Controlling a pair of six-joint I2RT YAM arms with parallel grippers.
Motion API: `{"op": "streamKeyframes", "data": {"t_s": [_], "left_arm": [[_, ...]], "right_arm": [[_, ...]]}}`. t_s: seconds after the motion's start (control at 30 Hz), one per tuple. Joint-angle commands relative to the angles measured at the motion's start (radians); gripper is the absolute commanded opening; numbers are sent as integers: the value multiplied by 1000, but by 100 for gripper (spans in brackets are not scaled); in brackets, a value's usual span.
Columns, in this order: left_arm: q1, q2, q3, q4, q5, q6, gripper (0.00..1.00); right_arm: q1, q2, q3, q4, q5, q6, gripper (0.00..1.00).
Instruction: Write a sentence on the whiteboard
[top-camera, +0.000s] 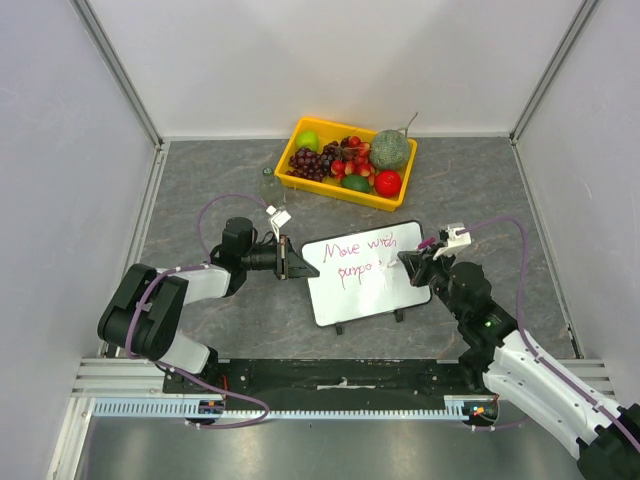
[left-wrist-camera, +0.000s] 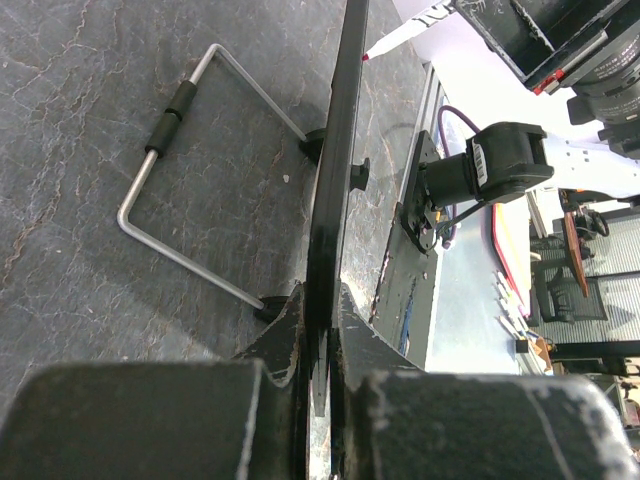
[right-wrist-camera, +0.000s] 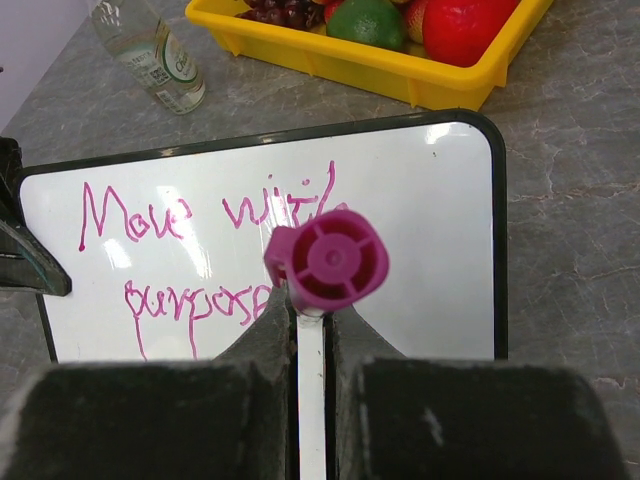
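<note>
small glossy white rectangular whiteboard with thin black rim (top-camera: 365, 275): propped on grey stone-look table (top-camera: 200, 170), between both arms, just in front of yellow plastic fruit tray (top-camera: 335, 190). left gripper (top-camera: 293, 262): fingers pinched tight on board's left edge, steadying it. right gripper (right-wrist-camera: 310, 325): fingers clamped on white marker with magenta end (right-wrist-camera: 327, 262), tip aimed at board; contact not discernible. thin magenta handwritten sentence (right-wrist-camera: 150, 220): two lines, reads "move with" above "purpose". judged near complete; end of second line hidden behind marker, so a final stroke or full stop possibly outstanding.
</note>
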Motion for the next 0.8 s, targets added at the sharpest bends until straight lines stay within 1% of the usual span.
{"op": "streamKeyframes", "data": {"t_s": [0.0,0.77], "left_arm": [[6,21,-26,-89,-43,94,2],[6,20,-26,-86,-40,92,2]], "right_arm": [[-4,-6,-18,-18,-2,13,0],[-6,34,40,50,81,13,0]]}}
